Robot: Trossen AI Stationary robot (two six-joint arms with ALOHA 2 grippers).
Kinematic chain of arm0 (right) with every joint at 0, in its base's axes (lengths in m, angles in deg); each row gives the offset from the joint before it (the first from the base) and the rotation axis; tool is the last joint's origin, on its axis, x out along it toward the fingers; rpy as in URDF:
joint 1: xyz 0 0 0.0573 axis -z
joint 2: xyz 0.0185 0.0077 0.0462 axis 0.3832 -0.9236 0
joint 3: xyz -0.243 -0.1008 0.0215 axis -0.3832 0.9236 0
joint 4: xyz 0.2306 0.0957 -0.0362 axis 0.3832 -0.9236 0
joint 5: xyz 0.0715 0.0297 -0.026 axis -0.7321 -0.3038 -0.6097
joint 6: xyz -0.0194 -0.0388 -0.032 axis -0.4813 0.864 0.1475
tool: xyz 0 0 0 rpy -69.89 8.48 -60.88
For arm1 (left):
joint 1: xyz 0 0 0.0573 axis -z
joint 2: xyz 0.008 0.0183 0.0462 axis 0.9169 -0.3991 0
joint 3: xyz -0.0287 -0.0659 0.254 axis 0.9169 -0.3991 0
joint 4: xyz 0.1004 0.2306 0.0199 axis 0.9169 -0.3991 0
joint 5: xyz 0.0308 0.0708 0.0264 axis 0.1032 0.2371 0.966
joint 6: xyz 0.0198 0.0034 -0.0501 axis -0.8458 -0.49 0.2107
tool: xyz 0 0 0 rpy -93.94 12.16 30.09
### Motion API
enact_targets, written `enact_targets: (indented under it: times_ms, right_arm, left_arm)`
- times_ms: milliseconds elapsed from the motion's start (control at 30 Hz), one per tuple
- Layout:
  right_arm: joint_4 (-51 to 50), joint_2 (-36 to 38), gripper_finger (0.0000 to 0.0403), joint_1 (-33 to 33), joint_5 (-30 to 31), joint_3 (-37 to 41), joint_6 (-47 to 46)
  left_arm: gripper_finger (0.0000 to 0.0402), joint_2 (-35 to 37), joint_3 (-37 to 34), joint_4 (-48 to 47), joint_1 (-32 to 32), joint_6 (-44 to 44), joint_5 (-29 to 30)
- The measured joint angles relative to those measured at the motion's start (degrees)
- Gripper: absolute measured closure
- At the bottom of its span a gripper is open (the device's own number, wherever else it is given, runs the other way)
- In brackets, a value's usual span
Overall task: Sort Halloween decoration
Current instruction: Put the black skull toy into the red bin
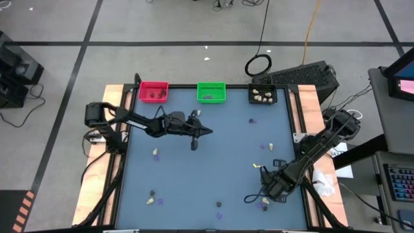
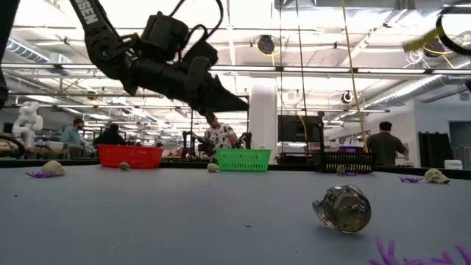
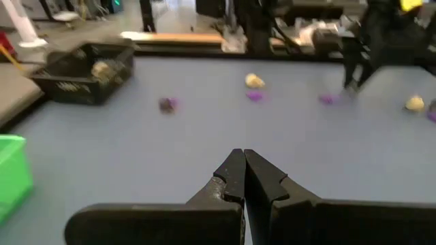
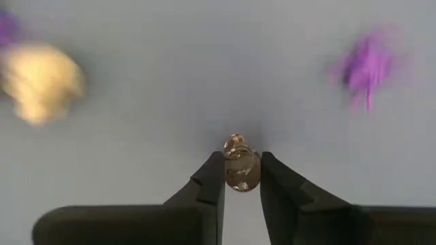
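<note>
From above, my right gripper (image 1: 266, 193) is low at the near right of the flat blue-grey table mat (image 1: 213, 149), among scattered cream-white and purple trinkets, while my left gripper (image 1: 208, 131) hangs clenched and empty mid-table before the red mesh bin (image 1: 154, 91), green mesh bin (image 1: 211, 92) and black bin (image 1: 262, 95). At table level a glossy, rounded dark-grey lump (image 2: 341, 208) sits on the mat. Past my right fingers (image 4: 208, 184), pinched against it, another smooth little lump (image 4: 240, 168) shows I'm mid-pick; next, I judge, comes a straight lift and a carry to its matching bin.
</note>
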Motion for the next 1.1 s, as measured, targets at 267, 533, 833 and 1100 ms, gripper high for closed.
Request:
enact_targets:
  times_ms: [267,533,833,1100]
  right_arm:
    - [0.05,0.04,0.0352,2.84,12.16,-5.03,4.92]
    - [4.24,0.04,0.0352,12.26,30.11,-6.75,21.36]
    - [27.47,0.04,0.0353,28.11,35.27,-6.78,49.57]
    - [45.79,-0.7,0.0353,42.56,23.01,-6.78,61.82]
  left_arm:
    - [0.0402,8.26,-7.04,0.15,-2.92,5.73,-1.89]
    - [0.0402,11.94,-14.73,2.21,-4.26,14.8,-8.15]
    - [0.0402,20.55,-20.3,2.27,-5.51,16.63,-7.58]
    - [0.0402,31.9,-26.79,2.0,-9.62,15.15,-5.35]
